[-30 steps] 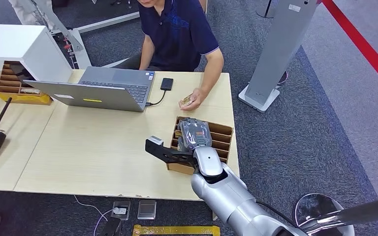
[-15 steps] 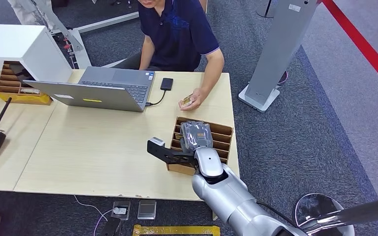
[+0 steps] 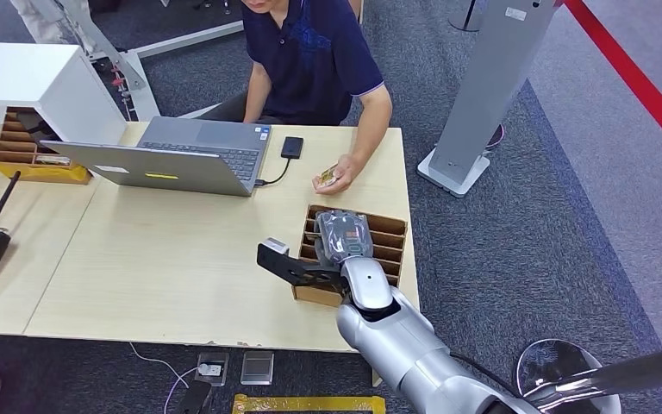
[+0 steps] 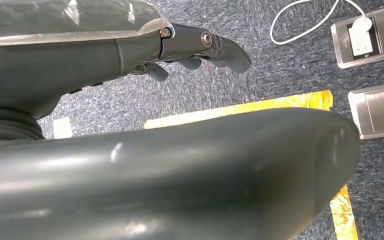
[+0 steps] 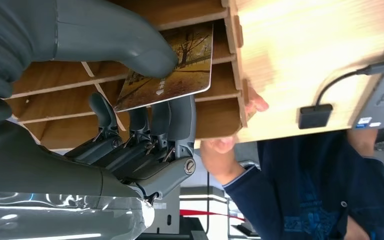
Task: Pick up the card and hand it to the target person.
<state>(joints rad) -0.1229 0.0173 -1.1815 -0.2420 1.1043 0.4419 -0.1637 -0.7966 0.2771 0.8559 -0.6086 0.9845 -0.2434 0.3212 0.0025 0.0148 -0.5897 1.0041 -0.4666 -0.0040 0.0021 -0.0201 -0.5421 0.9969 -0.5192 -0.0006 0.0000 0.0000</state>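
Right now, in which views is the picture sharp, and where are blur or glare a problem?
Head view: evenly lit and sharp; table shows mild sheen. Right wrist view: the card held by the right hand is sharp, but the tabletop beyond is overexposed. Left wrist view: the left hand is clear; a dark blurred body part carries soft highlights.

A rounded silver right arm (image 3: 396, 336) is seen, ending in a grey right hand (image 3: 341, 235) under a clear, glossy wrap. A black bracket (image 3: 297, 267) with a small pale block is fixed beside the wrist. Dark fingers (image 5: 145, 135) with silver screws are shown, and the left hand (image 4: 200, 45) is built alike.
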